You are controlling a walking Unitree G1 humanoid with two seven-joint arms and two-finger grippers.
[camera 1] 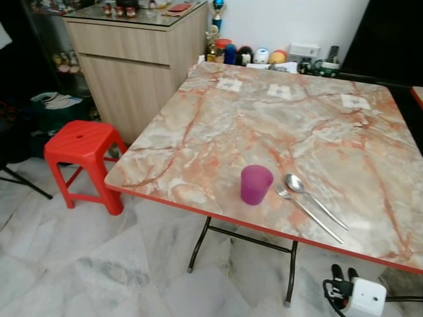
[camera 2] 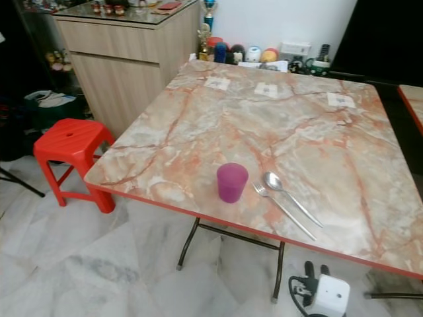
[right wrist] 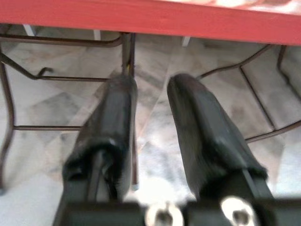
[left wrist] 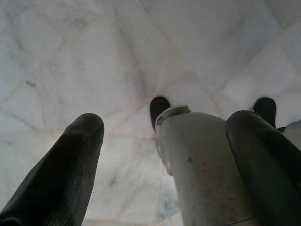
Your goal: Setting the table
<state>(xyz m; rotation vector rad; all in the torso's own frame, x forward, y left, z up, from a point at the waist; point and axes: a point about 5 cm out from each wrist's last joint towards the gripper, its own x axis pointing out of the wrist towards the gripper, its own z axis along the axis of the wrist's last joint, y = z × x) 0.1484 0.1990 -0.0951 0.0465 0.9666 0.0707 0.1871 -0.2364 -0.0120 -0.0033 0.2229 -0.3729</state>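
A purple cup (camera 1: 256,183) stands upright near the front edge of the marble-patterned table (camera 1: 277,125). Just to its right lie a fork (camera 1: 305,210) and a spoon (camera 1: 310,197), side by side and slanting toward the right front. My right gripper (camera 1: 344,273) is low at the bottom right, below the table's red edge (right wrist: 150,21); its fingers (right wrist: 115,122) stand a little apart with nothing between them. My left gripper (left wrist: 167,121) hangs over the floor, fingers wide apart and empty.
A red plastic stool (camera 1: 82,158) stands at the table's left front corner. A wooden cabinet (camera 1: 139,63) is behind it. Small jars and boxes (camera 1: 264,56) line the table's far edge. Folding metal legs (camera 1: 198,244) are under the table. White marble floor (camera 1: 99,264) lies in front.
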